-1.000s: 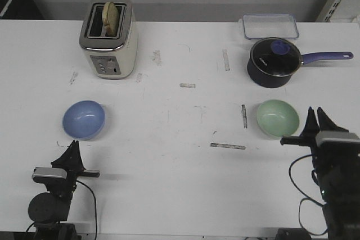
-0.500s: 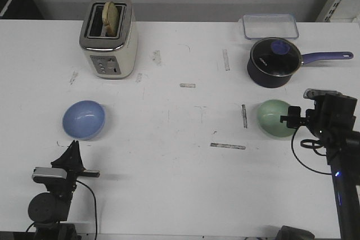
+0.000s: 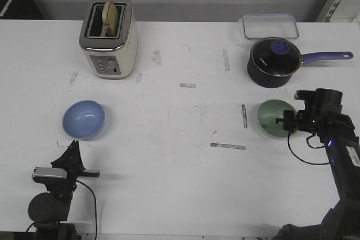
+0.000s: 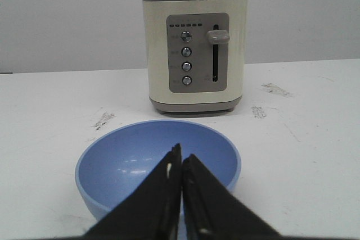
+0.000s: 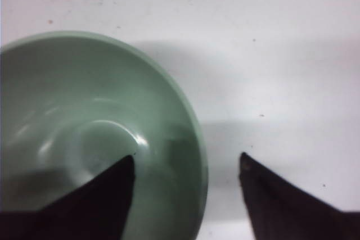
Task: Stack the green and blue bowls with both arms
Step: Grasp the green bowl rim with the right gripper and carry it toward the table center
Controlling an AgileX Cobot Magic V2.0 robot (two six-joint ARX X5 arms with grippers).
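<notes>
Your right gripper (image 5: 185, 195) hangs over the mint green bowl (image 3: 274, 117) at the right of the white table (image 3: 180, 184), jaws apart astride its rim, one finger inside. Your left gripper (image 4: 181, 195), jaws together, sits low just short of the periwinkle blue bowl (image 3: 84, 119), in front of the toaster (image 3: 108, 37).

Closed left end effector (image 4: 181, 164) before blue bowl (image 4: 135, 155), toaster (image 4: 194, 49) behind.

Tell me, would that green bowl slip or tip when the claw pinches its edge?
Possibly. The green bowl looks glossy, with bright reflections inside, so the right gripper, open with one finger inside the rim and one outside, may find it slippery. It looks rigid, so it should hold its shape. Held by one side only, it would probably hang tilted.
</notes>
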